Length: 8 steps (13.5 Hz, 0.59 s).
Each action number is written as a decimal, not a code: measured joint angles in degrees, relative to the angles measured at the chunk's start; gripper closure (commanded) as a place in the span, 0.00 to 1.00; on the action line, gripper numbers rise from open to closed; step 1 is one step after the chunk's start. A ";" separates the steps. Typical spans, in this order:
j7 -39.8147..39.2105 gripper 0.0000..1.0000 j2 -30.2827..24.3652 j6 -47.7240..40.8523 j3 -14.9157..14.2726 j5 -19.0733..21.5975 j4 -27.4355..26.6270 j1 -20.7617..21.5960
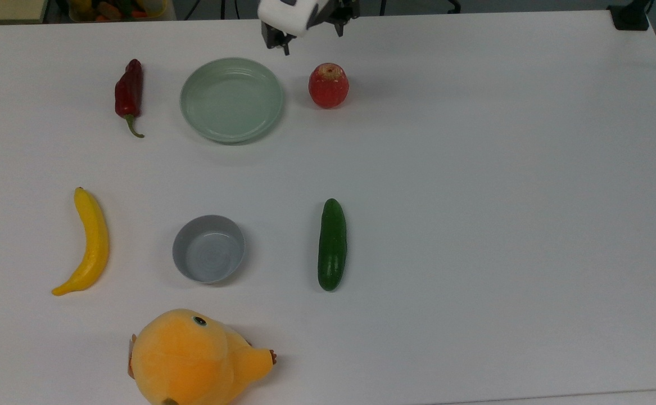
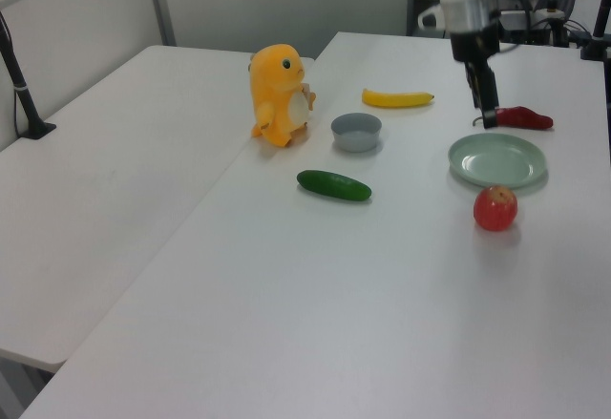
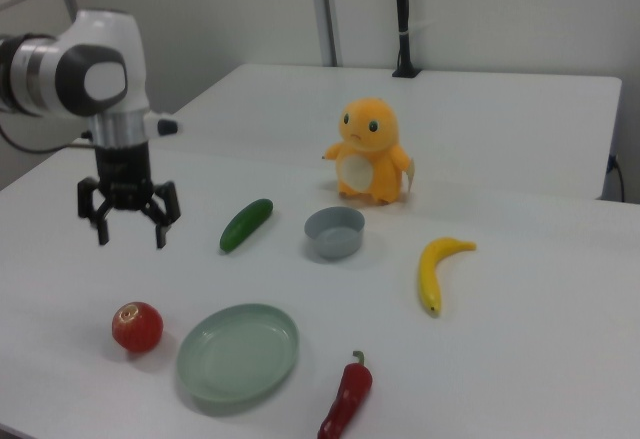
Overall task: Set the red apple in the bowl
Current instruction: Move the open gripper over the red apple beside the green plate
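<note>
The red apple (image 1: 328, 85) (image 2: 495, 208) (image 3: 137, 326) stands stem-dimple up on the white table, just to the top view's right of a pale green plate. The small grey bowl (image 1: 208, 248) (image 2: 356, 132) (image 3: 334, 232) sits empty between a banana and a cucumber. My gripper (image 1: 312, 39) (image 2: 487, 104) (image 3: 130, 231) hangs open in the air above the table, fingers pointing down and spread wide with nothing between them. In the right view it is above and behind the apple, well clear of it.
Around them lie the pale green plate (image 1: 231, 99), a dark red chili (image 1: 128, 93), a yellow banana (image 1: 89, 242) and a green cucumber (image 1: 332, 244). An orange plush toy (image 1: 193, 357) stands beyond the bowl at the top view's bottom edge. The top view's right half of the table (image 1: 502, 197) is bare.
</note>
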 measured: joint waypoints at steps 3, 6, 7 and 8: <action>0.00 0.00 0.03 2.64 3.18 0.00 -6.42 0.05; 0.00 0.00 0.10 10.57 3.65 0.00 -13.35 0.04; 0.00 0.00 0.12 13.58 3.71 0.00 -15.99 0.04; 0.00 0.00 0.17 16.94 4.25 0.00 -18.39 0.02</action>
